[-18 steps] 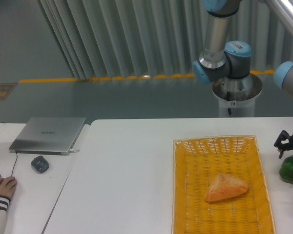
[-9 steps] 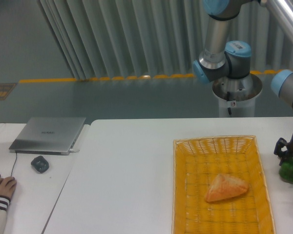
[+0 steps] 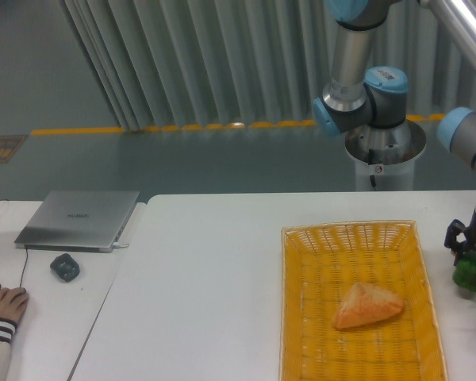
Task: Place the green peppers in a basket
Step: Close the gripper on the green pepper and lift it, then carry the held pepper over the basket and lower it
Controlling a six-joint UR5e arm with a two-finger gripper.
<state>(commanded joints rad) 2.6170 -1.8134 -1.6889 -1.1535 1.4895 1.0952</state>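
Right of the basket (image 3: 301, 262), the pincer (image 3: 470, 255) straddles the green pepper (image 3: 472, 275).

We identify the arm (image 3: 357, 71) by its brushed silver tubular links and light blue joint caps. One grey joint housing, directly behind the basket (image 3: 353, 234), carries a blue cap with small white lettering. Below it we see a silver cylindrical pedestal (image 3: 385, 155) bearing a small red-and-white label and a thin black cable. To the right of the basket, we note a further blue-capped joint and a black gripper (image 3: 468, 246) showing a small blue indicator light.
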